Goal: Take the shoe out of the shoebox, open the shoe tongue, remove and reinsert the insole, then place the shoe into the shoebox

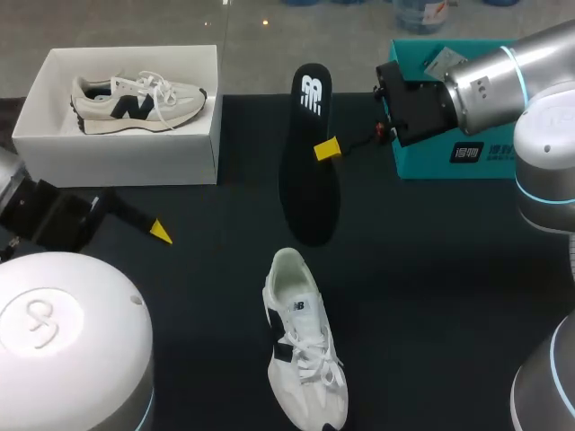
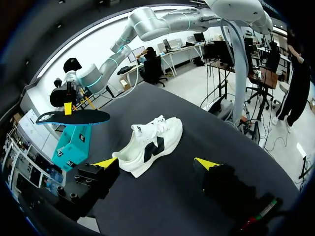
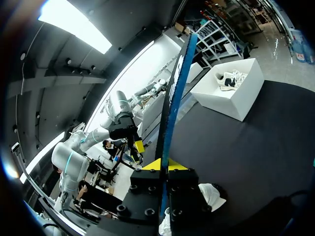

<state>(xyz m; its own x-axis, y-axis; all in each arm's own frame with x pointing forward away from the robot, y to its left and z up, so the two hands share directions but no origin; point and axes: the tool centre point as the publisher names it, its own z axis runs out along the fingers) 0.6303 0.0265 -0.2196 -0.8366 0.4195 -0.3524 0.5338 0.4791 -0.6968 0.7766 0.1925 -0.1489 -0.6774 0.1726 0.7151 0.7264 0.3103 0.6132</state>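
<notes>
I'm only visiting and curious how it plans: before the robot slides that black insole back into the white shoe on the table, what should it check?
1. Insole gripped: ok, the right fingers pinch it from both sides.
2. Insole lined up over the shoe: not ok, it hangs in the air beyond the heel end.
3. Shoe opening facing up: ok, the shoe rests on the table with its laces up.
4. Tongue pulled wide open: cannot tell.
5. Shoe held steady: not ok, the left fingers are open, empty and apart from it.
</notes>
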